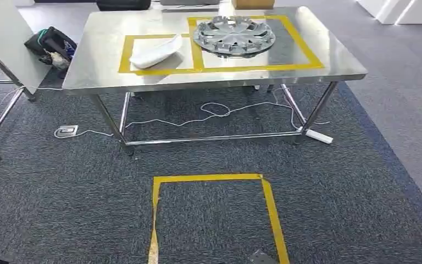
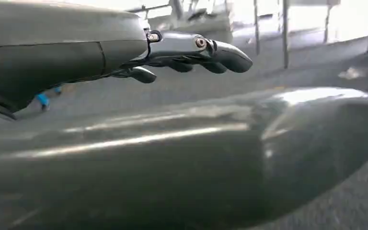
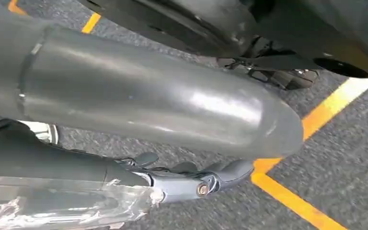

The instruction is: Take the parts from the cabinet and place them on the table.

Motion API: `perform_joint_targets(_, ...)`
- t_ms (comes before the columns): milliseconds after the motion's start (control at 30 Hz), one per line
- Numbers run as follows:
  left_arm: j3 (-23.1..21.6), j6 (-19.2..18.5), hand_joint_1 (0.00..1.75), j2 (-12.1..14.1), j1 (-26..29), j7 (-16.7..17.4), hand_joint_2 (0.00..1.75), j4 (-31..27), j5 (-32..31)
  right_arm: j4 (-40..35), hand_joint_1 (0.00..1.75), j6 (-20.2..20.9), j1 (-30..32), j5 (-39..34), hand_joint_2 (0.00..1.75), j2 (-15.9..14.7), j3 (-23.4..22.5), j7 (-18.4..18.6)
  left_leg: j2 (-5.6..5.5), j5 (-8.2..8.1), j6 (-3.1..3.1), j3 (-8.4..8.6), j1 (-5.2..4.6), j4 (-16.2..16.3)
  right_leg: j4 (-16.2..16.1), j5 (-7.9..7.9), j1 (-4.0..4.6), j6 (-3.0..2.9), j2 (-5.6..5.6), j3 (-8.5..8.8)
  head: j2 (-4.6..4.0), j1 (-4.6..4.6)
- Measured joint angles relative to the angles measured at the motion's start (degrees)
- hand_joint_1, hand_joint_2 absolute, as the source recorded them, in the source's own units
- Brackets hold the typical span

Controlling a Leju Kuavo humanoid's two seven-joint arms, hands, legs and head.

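right now we see a steel surface (image 1: 99, 60) ahead in the head view, with two yellow tape boxes on it. a silver wheel cover (image 1: 234, 35) lies flat in the larger box, toward the far side. a white curved part (image 1: 155, 51) lies in the smaller box just beside it, the two apart. a yellow tape square (image 1: 269, 212) marks the carpet in front of the surface, and a white cable (image 1: 214, 113) runs under it. a black bag (image 1: 49, 44) sits on the floor past the surface's left end. our left hand (image 2: 191, 52) hangs over the carpet, fingers (image 2: 225, 55) loosely stretched and apart, holding nothing. our right hand (image 3: 191, 179) hangs near floor tape, fingers (image 3: 235, 170) likewise apart and empty.
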Motion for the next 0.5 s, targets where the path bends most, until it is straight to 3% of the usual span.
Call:
perform_joint_targets(33,1.0,-2.8,0.00,-0.2,0.0,-0.3,0.00,0.7,1.8,0.0,0.00,0.0,0.1,-0.4,0.00,0.0,-0.1,0.0,-0.08,0.22,-0.07,-0.18,-0.11,0.0,-3.9,2.16,0.01,-0.18,0.01,2.25,0.00,-0.02)
perform_joint_targets(100,3.6,-7.1,0.00,-0.6,0.4,-0.5,0.00,2.2,4.3,0.0,0.00,0.2,0.0,-1.4,0.00,0.0,-0.5,-0.3,-0.09,0.40,-0.27,-0.23,-0.18,0.2,-14.8,6.50,0.03,-0.70,0.07,8.57,0.00,-0.02)
perform_joint_targets(133,4.9,-9.2,0.00,-1.3,0.7,0.6,0.00,3.0,5.5,0.0,0.00,0.2,-0.1,-1.9,0.00,0.0,-0.8,-0.3,-0.05,0.46,-0.48,-0.39,-0.44,0.4,-18.6,6.19,0.07,-0.84,0.28,10.54,0.00,-0.02)
perform_joint_targets(167,6.6,-11.5,0.00,-2.4,0.9,2.4,0.00,4.0,7.0,0.0,0.00,0.1,-0.3,-2.3,0.00,0.3,-1.2,-0.4,-0.05,0.45,-0.59,-0.67,-0.70,0.8,-19.2,6.49,-0.02,-0.94,0.32,10.72,0.00,-0.20)
perform_joint_targets(200,8.1,-12.3,0.00,-3.0,1.2,3.0,0.00,4.7,7.8,0.0,0.00,0.1,-0.2,-2.4,0.00,0.4,-1.5,-0.4,0.00,0.24,-0.05,-0.86,-0.83,0.8,-19.3,6.69,-0.16,-0.64,0.31,10.82,0.00,-0.15)
perform_joint_targets(233,9.5,-12.6,0.00,-4.1,1.6,3.3,0.00,5.5,8.3,0.0,0.00,0.0,0.0,-2.4,0.00,0.4,-1.7,-0.4,0.01,0.59,0.72,-1.03,-0.84,0.8,-19.2,6.72,-0.09,-0.72,0.29,10.43,0.00,-0.20)
perform_joint_targets(367,12.5,-12.6,0.00,-6.7,2.3,3.6,0.00,7.4,8.8,0.0,0.00,0.0,0.0,-2.5,0.00,0.6,-2.3,-0.4,-0.07,1.22,-0.35,-1.21,-0.60,0.4,-19.1,6.98,0.23,-1.15,0.04,9.72,0.00,-0.17)
perform_joint_targets(500,14.1,-12.7,0.00,-7.6,2.3,3.7,0.00,8.4,8.8,0.0,0.00,0.0,-0.1,-2.5,0.00,0.6,-2.7,-0.4,-0.09,1.55,-0.86,-1.44,-0.57,0.4,-18.8,7.11,0.27,-1.37,0.02,9.39,0.00,-0.15)
